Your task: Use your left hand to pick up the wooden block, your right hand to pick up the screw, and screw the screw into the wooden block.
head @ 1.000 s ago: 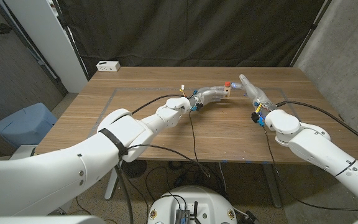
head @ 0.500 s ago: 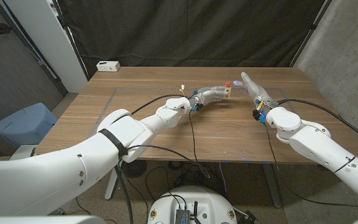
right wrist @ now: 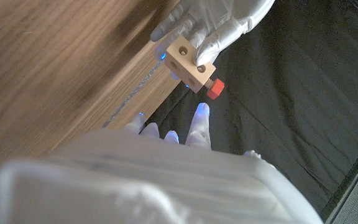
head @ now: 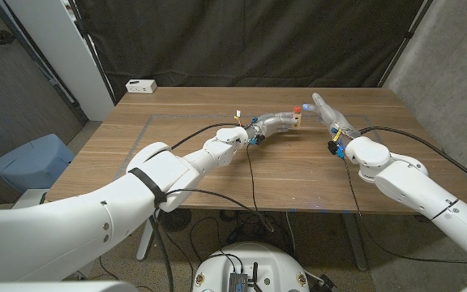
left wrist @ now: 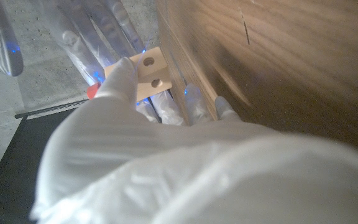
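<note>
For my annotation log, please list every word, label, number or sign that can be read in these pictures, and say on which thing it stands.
None can be read.
White box at the table's far corner: dark marks, too small to read.
Wooden block: holes only, no text.

Glossy white arms, black cables, translucent white-gloved fingers [head: 319, 103] with blue glints.

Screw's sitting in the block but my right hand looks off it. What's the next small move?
Probably ease the right hand back to the red-headed screw and pinch it. The left hand holds the wooden block, the screw juts from its side, and the right fingertips sit just short, apart.
</note>
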Available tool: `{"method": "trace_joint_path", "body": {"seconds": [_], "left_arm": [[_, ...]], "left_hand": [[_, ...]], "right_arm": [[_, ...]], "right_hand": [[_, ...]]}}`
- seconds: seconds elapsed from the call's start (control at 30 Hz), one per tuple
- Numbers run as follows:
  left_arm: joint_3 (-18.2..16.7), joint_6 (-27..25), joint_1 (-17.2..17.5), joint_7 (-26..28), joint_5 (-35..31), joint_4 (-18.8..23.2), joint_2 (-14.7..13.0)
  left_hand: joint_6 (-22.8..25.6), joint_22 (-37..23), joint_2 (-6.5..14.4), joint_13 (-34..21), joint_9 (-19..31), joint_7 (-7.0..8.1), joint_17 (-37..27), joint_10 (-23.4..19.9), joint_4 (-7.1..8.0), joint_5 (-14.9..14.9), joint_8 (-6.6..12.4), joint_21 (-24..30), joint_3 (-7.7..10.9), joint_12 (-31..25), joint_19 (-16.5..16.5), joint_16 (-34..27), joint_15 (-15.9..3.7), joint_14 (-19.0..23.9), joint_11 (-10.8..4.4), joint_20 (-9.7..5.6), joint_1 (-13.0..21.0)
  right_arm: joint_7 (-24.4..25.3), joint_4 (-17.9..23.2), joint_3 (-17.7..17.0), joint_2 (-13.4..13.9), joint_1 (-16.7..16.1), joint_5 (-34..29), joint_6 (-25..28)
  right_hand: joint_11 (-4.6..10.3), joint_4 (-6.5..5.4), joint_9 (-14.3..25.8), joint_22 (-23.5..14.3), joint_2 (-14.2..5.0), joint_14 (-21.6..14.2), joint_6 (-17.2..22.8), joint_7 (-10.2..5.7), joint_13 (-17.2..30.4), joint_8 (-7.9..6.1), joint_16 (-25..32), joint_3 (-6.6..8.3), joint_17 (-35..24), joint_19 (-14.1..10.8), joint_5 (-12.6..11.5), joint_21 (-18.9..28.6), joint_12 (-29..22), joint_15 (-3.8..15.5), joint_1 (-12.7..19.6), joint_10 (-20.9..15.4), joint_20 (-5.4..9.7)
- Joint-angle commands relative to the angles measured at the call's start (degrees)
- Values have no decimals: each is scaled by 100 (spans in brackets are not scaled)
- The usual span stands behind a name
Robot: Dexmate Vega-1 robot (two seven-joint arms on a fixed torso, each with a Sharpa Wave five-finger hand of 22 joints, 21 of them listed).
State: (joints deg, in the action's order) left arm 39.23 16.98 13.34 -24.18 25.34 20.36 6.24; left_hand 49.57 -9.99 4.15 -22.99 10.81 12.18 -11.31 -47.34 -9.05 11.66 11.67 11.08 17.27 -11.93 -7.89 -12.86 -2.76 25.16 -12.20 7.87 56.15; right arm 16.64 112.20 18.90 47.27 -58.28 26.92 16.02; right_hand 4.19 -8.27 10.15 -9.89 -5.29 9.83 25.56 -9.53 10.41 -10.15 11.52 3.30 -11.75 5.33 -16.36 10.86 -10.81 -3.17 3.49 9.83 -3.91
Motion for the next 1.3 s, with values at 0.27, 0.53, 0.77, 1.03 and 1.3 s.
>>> {"method": "trace_joint_path", "body": {"seconds": [0.27,0.53,0.77,1.03,1.3], "left_arm": [[15,-176,-44,108,-4,-12,3],[37,-281,-75,192,-9,-18,12],[54,-361,-99,260,-4,-21,26],[69,-422,-122,326,1,-24,30],[93,-463,-141,346,1,-25,36]], "left_hand": [[246,-31,70,-18,25,-191,-23,-38,33,29,49,42,18,-13,-45,-27,-307,40,-20,-17,6],[252,-31,69,-18,25,-197,-23,-38,33,29,52,41,16,-13,-42,-29,-318,45,-22,-14,5],[242,-31,73,-18,26,-201,-22,-42,35,31,48,42,19,-15,-46,-27,-313,44,-23,-18,4],[240,-31,76,-19,26,-195,-23,-42,35,32,47,42,20,-15,-44,-30,-309,50,-23,-14,4],[254,-31,64,-19,26,-197,-21,-47,33,30,53,42,15,-16,-45,-27,-319,48,-22,-25,2]], "right_arm": [[-108,-182,168,-113,209,-31,-43],[-155,-228,234,-133,282,-62,-50],[-204,-280,290,-162,369,-92,-63],[-243,-317,335,-187,406,-101,-75],[-176,-331,317,-215,383,-110,-99]], "right_hand": [[-6,-7,-1,0,-128,888,-11,-5,0,-10,22,21,-3,10,-41,5,7,-26,-51,376,-43],[-18,-11,-1,0,-128,888,11,-10,0,-24,24,20,-4,14,-41,5,3,-26,-58,373,-49],[-18,-13,-1,0,-129,890,29,-9,0,-33,24,20,-5,20,-41,5,3,-25,-63,378,-49],[-12,-15,-1,0,-131,890,45,-5,0,-41,25,21,-5,22,-41,5,0,-24,-67,376,-48],[-14,-16,-1,0,-134,889,55,-3,0,-45,26,23,-5,21,-41,8,-3,-27,-69,371,-47]]}}
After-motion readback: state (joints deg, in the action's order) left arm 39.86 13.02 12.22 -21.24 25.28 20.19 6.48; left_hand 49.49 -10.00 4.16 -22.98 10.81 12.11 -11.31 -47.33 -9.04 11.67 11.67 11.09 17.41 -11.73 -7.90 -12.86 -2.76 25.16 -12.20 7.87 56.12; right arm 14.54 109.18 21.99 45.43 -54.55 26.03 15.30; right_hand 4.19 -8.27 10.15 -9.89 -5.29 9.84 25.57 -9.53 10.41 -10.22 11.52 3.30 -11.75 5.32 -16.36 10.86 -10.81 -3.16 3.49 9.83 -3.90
